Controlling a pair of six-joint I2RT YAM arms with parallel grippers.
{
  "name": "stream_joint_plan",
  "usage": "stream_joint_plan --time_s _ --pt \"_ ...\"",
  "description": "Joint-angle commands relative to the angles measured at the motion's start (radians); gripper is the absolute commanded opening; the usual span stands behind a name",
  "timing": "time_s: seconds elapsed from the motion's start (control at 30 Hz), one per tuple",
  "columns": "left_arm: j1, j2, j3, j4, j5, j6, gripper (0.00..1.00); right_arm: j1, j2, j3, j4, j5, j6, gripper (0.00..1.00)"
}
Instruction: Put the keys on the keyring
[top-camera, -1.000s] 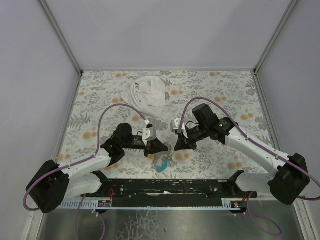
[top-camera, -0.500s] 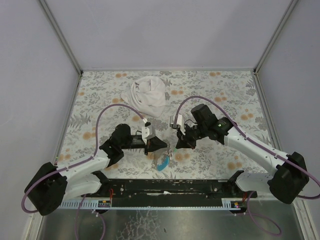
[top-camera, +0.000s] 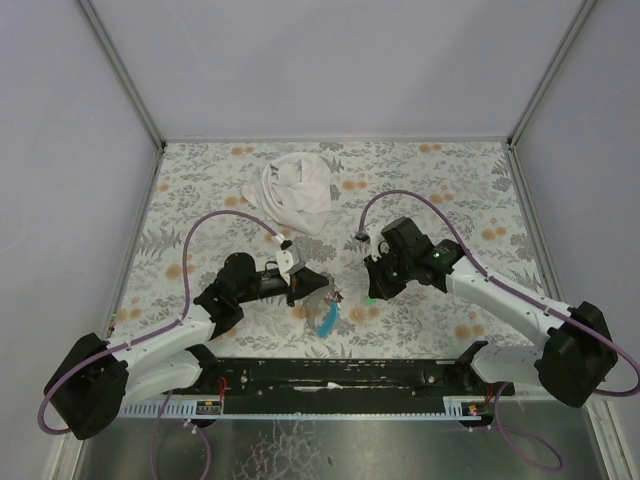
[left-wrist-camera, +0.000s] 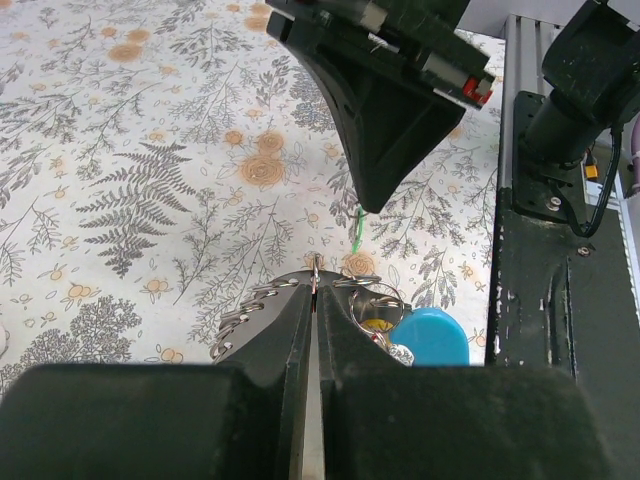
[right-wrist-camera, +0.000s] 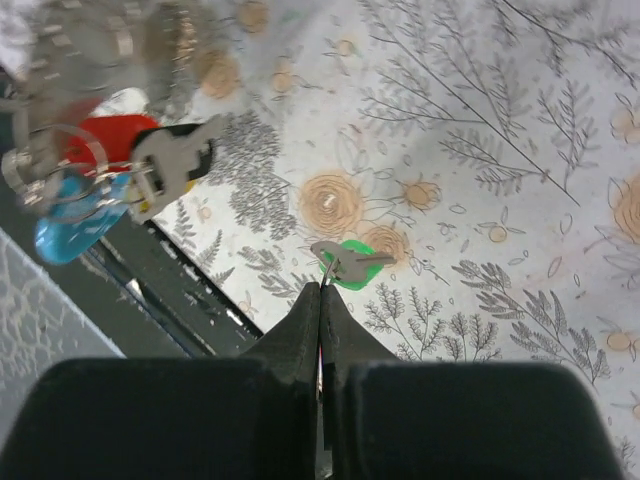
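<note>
Past second: my right pincer (right-wrist-camera: 321, 290) swung away from the ring and down, clamped on the green key (right-wrist-camera: 350, 265) at its tips; my left pincer (left-wrist-camera: 314, 290) edged forward, clamped on the keyring (left-wrist-camera: 316, 264); ring now ahead-left of the right pincer, apart from the key; setting the key down looks next.

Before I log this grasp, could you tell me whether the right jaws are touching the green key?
Touching. The right wrist view shows the green key pinched between the right gripper's shut jaws.
</note>
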Motion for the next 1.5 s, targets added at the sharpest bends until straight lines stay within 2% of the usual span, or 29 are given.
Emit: stream_joint_plan --time_s 0.0,0.23,0.47,0.9,1.0,1.23,1.47 --pt "-0.003 -0.008 -0.017 0.021 -0.025 -0.014 0.00 0.007 0.073 0.012 -0.057 0.168 0.157 0.00" --pt "-0.002 -0.009 -0.014 0.010 -0.025 -0.017 0.00 0.007 0.274 0.087 -0.061 0.265 0.141 0.00" --pt "-0.003 -0.002 -0.009 0.008 -0.024 -0.019 0.00 -0.003 0.379 0.150 0.020 0.379 0.123 0.00" --pt "-0.003 -0.001 -0.007 0.001 -0.024 -0.021 0.00 -0.015 0.460 0.157 0.130 0.423 0.107 0.01" --pt "-0.002 0.002 -0.007 0.002 -0.024 -0.020 0.00 -0.015 0.446 0.141 0.143 0.430 0.132 0.06" --pt "-0.003 0.004 -0.008 0.006 -0.027 -0.024 0.00 -0.012 0.378 0.127 0.111 0.441 0.191 0.32" --pt "-0.003 -0.007 -0.013 0.011 -0.047 -0.033 0.00 0.032 0.377 0.175 0.055 0.540 0.286 0.35"
